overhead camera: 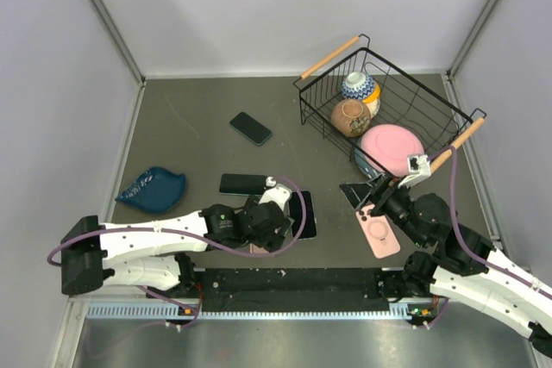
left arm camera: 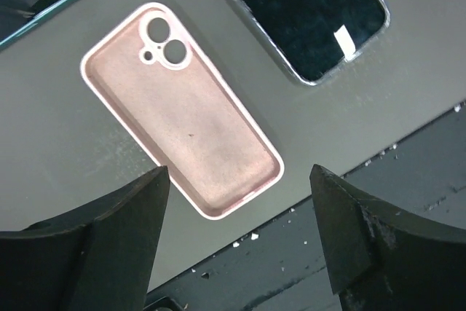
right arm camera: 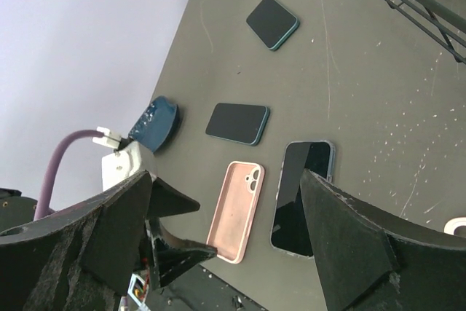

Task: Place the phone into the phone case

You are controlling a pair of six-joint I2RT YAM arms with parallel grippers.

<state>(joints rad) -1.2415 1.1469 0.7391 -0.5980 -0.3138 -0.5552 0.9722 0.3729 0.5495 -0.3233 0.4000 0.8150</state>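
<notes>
Gently shift the left gripper [left arm camera: 240, 180], spread wide and empty, off the pink phone case [left arm camera: 182, 129] by the near edge of the table [left arm camera: 408, 85] onto the neighbouring phone [left arm camera: 306, 12]; pinch its long sides, steady the case with the right gripper [right arm camera: 226, 176], also spread.

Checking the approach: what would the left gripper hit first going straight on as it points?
Likely the empty pink case, at its near end; the left gripper is open. Depth is unclear.

No text, label, brand or number can be read anywhere.
</notes>
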